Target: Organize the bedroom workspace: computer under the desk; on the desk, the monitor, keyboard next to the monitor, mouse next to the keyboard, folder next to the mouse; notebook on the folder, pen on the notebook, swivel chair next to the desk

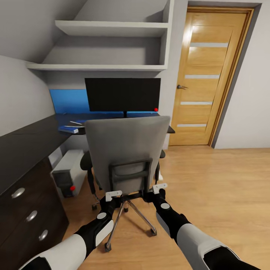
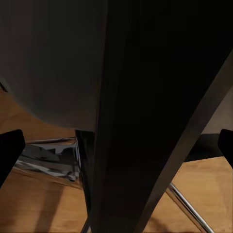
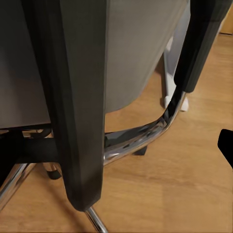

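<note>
From the head camera I have the swivel chair straight in front of me, its grey back facing me, seat tucked toward the black desk. Both my arms reach to the base of the chair back: the left gripper sits at the lower left of the dark frame on the backrest, the right gripper at its lower right. In the left wrist camera the dark frame bar runs between the black fingertips at the picture's edges, so that gripper is spread with the bar between its fingers; I can't tell if it touches. In the right wrist camera I see one fingertip well off to the side of the frame and the chrome tube, so that gripper looks spread too. The monitor stands on the surface beyond the chair, in front of a blue panel. The folder lies on the surface left of the chair back, something thin and pale on top that I can't make out. The computer stands on the wood floor under the desk, beside the drawer unit. A wooden door is at right.
</note>
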Controlling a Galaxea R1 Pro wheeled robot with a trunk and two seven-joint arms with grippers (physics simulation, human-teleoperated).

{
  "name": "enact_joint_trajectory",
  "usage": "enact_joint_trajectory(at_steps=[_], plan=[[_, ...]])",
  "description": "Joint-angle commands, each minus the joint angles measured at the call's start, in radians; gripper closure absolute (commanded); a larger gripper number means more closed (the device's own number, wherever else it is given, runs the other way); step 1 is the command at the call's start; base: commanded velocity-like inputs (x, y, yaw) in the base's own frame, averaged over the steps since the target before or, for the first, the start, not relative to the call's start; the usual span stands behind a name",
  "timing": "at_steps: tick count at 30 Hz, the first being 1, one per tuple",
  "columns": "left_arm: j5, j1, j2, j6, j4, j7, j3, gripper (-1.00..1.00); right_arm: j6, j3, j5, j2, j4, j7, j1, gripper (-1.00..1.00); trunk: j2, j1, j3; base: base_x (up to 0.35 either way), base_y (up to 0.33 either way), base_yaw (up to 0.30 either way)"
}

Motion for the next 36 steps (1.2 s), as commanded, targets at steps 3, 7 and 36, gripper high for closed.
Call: enact_joint_trajectory(at_steps=[3, 7, 36], plan=[[0.000, -0.002, 0.002, -0.007, -0.001, 0.007, -0.003, -1.00, -0.002, 0.004, -0.001, 0.000, 0.002, -0.008, -0.001, -1.00, 0.000, 0.000, -0.001, 0.328, 0.000, 0.000], [0.000, -0.002, 0.002, -0.007, -0.001, 0.007, -0.004, -1.00, -0.003, 0.004, -0.001, 0.000, 0.003, -0.008, -0.001, -1.00, 0.000, 0.000, -0.001, 0.328, 0.000, 0.000], [0.000, -0.002, 0.010, -0.007, -0.001, 0.006, -0.003, -1.00, -0.002, 0.005, 0.001, 0.000, 0.003, -0.008, -0.001, -1.00, 0.000, 0.000, -0.001, 0.200, 0.007, 0.000]])
